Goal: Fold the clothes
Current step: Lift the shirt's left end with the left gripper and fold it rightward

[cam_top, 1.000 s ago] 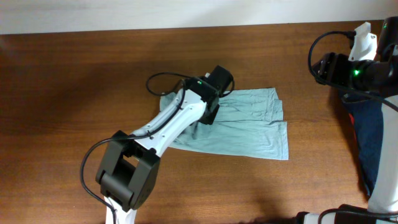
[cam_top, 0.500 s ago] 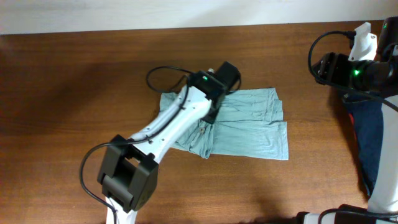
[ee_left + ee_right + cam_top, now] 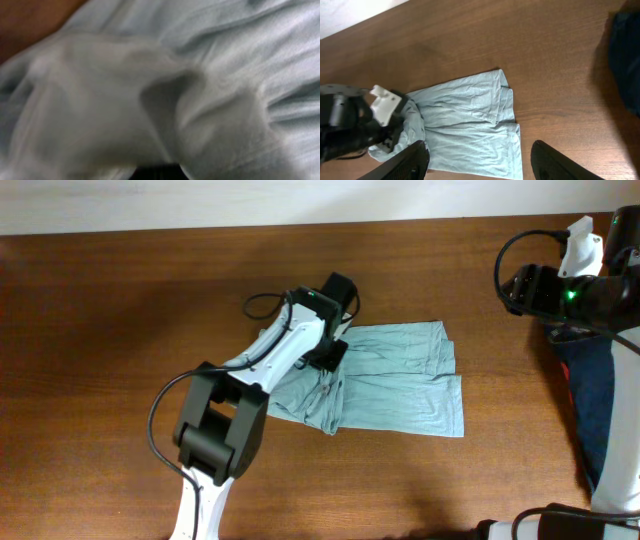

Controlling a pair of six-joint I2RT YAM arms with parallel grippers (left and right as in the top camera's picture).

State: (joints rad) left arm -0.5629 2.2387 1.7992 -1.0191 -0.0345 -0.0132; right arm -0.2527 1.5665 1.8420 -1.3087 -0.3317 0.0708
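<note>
The clothes are one pale grey-blue T-shirt (image 3: 400, 380) lying wrinkled in the middle of the brown table, its left part doubled over into a loose flap (image 3: 320, 405). My left gripper (image 3: 328, 355) presses down on the shirt's upper left part and is shut on a pinch of the cloth. In the left wrist view, bunched fabric (image 3: 225, 75) fills the frame and runs into the jaws at the bottom edge. My right gripper (image 3: 479, 147) hangs open high above the table's right side, nothing between its fingers. From there the T-shirt (image 3: 465, 115) and the left gripper (image 3: 395, 132) show below.
A dark navy garment (image 3: 590, 400) with a red patch lies at the table's right edge, under the right arm (image 3: 560, 290). The same garment (image 3: 625, 55) shows in the right wrist view. The left arm's cable loops over the wood beside the shirt's upper left corner (image 3: 262, 308).
The left gripper moved down and shut on the cloth. The shirt's left part now lies folded over into a flap. The right arm has not moved.
</note>
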